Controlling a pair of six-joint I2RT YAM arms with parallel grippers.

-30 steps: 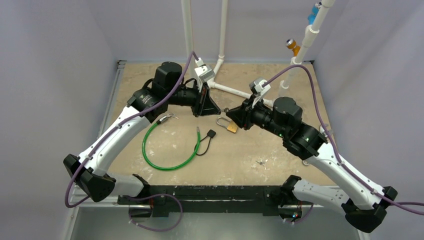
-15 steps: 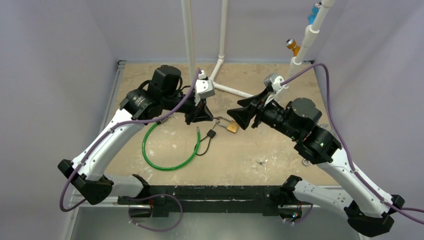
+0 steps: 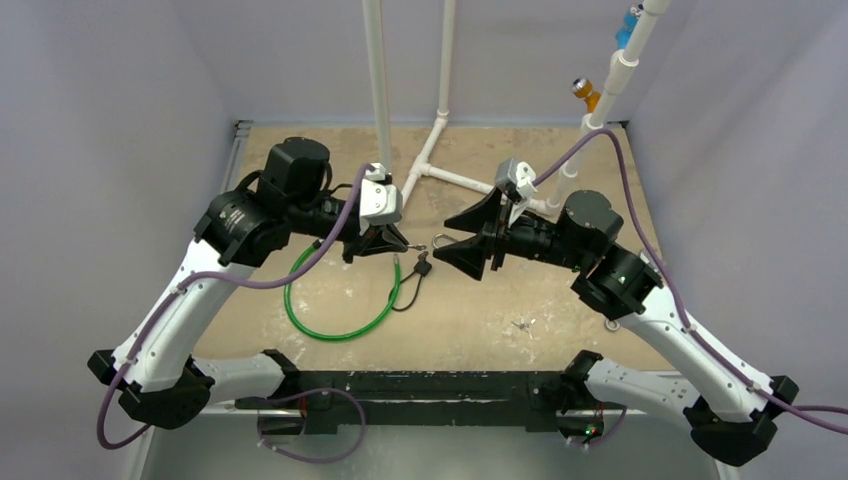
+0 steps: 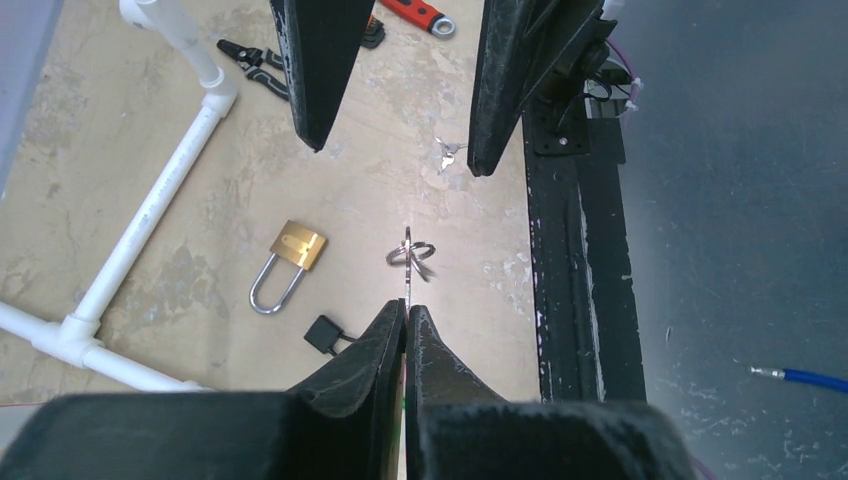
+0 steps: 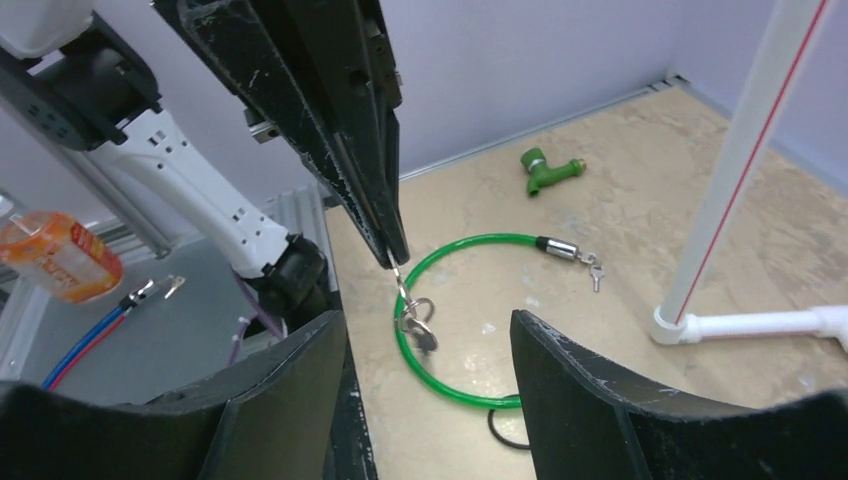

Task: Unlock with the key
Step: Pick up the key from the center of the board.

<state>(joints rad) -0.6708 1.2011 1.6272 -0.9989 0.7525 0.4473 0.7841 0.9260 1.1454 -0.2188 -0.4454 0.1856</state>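
There's the small silver key on a wire ring (image 4: 409,256), up off the table and pinched at the very tips of the left gripper (image 4: 405,310), which is pressed tight on it. Which end it has is too small to tell. That's thin, light, slick metal that will probably swivel, so flat across the bow is the safer hold, not the loose ring. Just beside and below, the brass padlock with a steel shackle (image 4: 298,245) lies flat on the sandy table top (image 4: 200,330). It looks dense and rigid, best taken across its body. Opposite, the right gripper (image 4: 397,160) hovers with its jaws wide apart, empty.
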